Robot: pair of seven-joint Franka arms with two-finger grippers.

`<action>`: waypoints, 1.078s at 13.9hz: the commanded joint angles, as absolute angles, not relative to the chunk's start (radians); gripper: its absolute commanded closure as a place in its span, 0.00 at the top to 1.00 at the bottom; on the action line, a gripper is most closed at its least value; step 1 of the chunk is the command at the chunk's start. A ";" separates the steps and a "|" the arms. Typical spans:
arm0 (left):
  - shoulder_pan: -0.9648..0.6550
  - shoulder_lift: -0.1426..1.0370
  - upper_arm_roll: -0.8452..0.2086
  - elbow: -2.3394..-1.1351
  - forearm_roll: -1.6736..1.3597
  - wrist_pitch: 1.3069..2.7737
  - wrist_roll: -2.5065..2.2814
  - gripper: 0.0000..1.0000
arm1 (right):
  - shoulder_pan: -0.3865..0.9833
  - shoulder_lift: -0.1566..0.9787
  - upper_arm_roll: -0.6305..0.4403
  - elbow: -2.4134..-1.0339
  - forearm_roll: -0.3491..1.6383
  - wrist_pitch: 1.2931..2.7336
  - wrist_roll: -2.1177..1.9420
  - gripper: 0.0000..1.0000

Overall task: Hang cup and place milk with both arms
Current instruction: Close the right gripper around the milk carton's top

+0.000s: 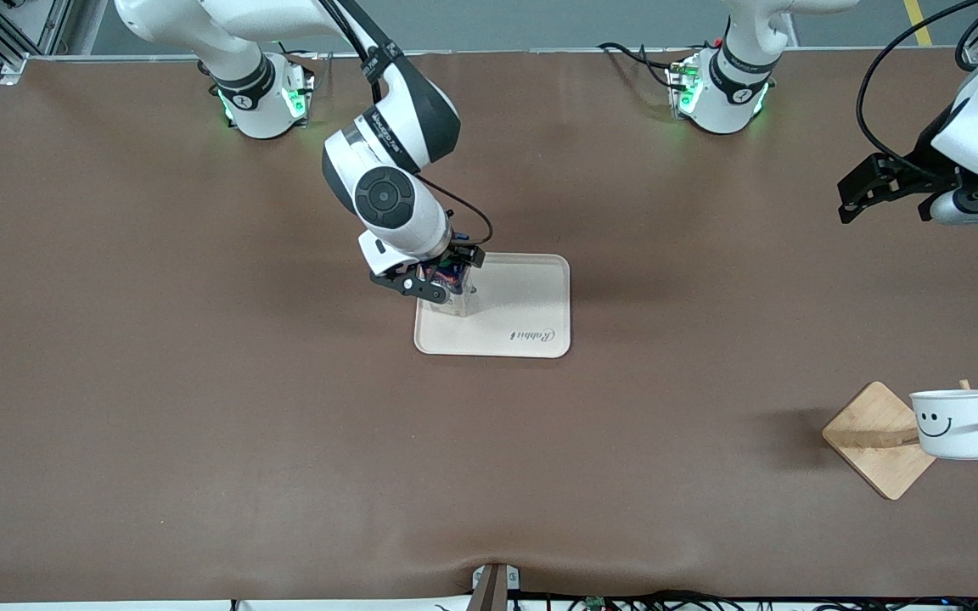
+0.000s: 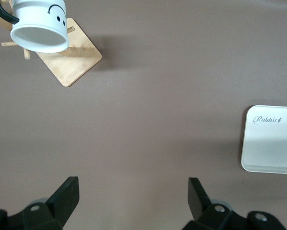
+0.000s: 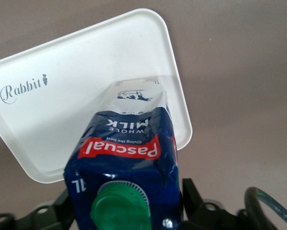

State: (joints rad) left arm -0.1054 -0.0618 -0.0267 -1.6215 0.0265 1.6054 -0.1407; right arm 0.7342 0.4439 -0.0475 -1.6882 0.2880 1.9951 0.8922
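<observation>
The right gripper (image 1: 436,283) hides most of the milk (image 3: 129,158) it grips on the tray (image 1: 531,305); the left gripper (image 2: 133,197) waits, fingers wide apart; the cup (image 1: 956,423) hangs on the rack (image 1: 875,437).

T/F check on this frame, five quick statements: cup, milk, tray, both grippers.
1. The cup hangs on the wooden rack. True.
2. The milk lies on its side on the bare table. False: it stands on the tray, with the right gripper around it.
3. The left gripper is open and holds nothing. True.
4. The tray sits beside the rack, touching it. False: they are well apart, the rack toward the left arm's end of the table and nearer the front camera.
5. The cup has a red handle. False: it is black.
</observation>
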 commanded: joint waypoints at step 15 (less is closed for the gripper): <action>-0.078 -0.069 -0.021 -1.614 0.028 1.609 -0.127 1.00 | 0.672 0.422 -0.052 -1.556 0.288 1.828 0.931 0.00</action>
